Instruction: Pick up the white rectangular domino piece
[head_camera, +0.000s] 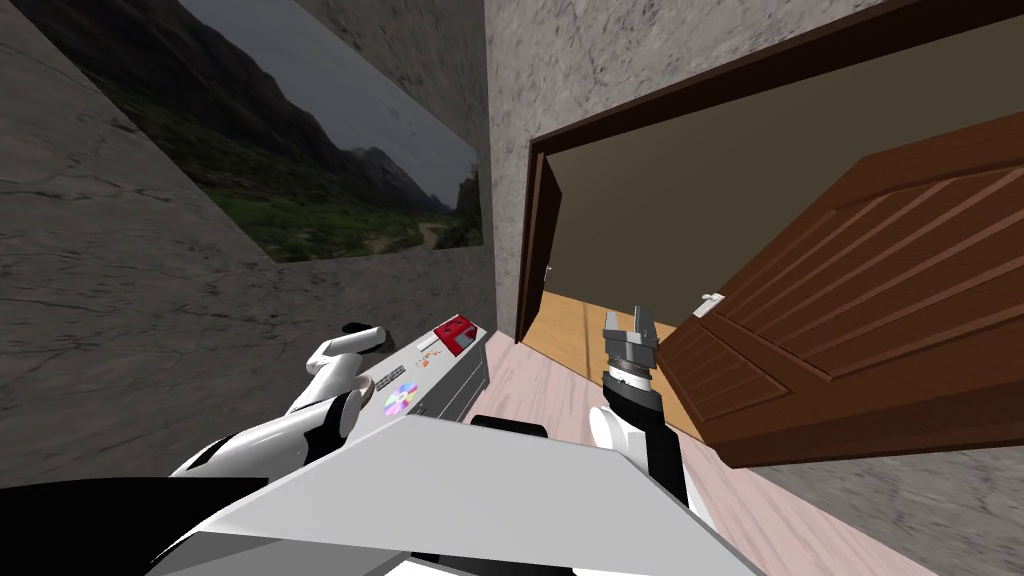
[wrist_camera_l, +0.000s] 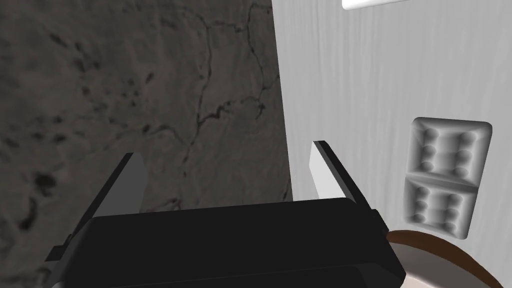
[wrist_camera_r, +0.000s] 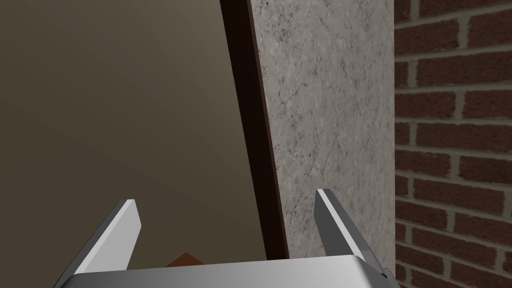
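Note:
The domino piece (wrist_camera_l: 447, 175) is a pale grey-white rectangle with raised pips in two halves, lying flat on a light grey tabletop (wrist_camera_l: 350, 90). My left gripper (wrist_camera_l: 225, 170) is open and empty, hovering over the tabletop's edge by the dark cracked wall. The domino lies outside its fingers, a little beyond the one finger (wrist_camera_l: 325, 170) nearer to it. In the head view the left gripper (head_camera: 370, 330) is by the wall at the near end of the grey table (head_camera: 455, 385). My right gripper (head_camera: 628, 322) is raised in front of the doorway, open and empty (wrist_camera_r: 225, 225).
A red box (head_camera: 457, 335) and a shiny disc (head_camera: 401, 399) lie on the same tabletop. A brown-rimmed round object (wrist_camera_l: 450, 255) sits just beside the domino, and a white item (wrist_camera_l: 375, 2) lies farther along. A brown door (head_camera: 860, 300) stands open on the right.

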